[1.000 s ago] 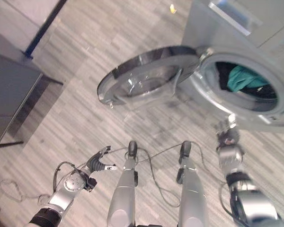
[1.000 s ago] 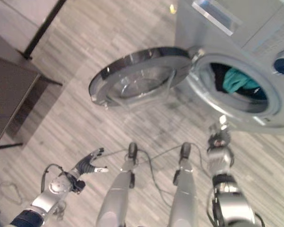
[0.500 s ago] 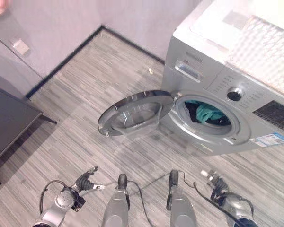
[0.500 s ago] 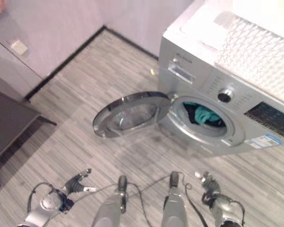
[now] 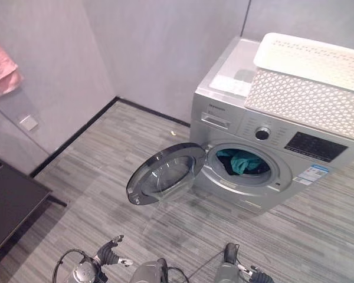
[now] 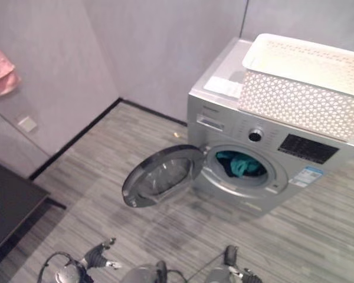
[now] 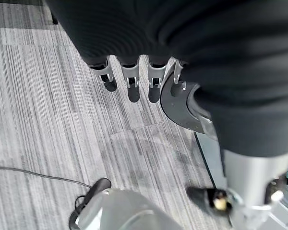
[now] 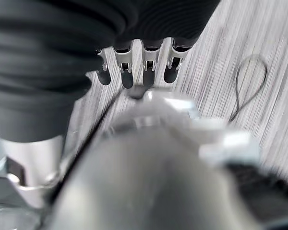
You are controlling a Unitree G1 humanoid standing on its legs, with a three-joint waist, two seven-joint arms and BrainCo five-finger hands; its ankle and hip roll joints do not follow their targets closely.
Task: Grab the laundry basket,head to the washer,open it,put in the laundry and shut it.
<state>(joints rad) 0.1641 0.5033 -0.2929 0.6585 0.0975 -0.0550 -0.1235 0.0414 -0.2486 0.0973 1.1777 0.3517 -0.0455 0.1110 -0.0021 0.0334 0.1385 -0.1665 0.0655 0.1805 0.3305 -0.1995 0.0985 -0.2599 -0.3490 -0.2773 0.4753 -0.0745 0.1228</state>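
Observation:
A silver washer (image 5: 226,115) stands against the wall, right of centre. Its round door (image 5: 165,175) hangs wide open to the left. Teal and dark laundry (image 5: 242,160) lies inside the drum. On top of the washer rests a white latticed laundry basket (image 5: 307,88). My left hand (image 5: 109,254) hangs low at the bottom left, far from the door, its fingers (image 7: 129,81) straight and empty. My right hand (image 5: 255,273) shows at the bottom edge, well short of the washer, with straight fingers (image 8: 134,72) holding nothing.
A dark table (image 5: 9,206) stands at the left edge. A pink cloth (image 5: 3,73) hangs on the left wall above a wall socket (image 5: 28,122). Striped grey floor (image 5: 106,177) stretches between me and the washer.
The camera has tilted up, so the whole washer and the basket on it have come into view. Both hands have sunk to the bottom edge; the right hand has drawn back from the drum opening.

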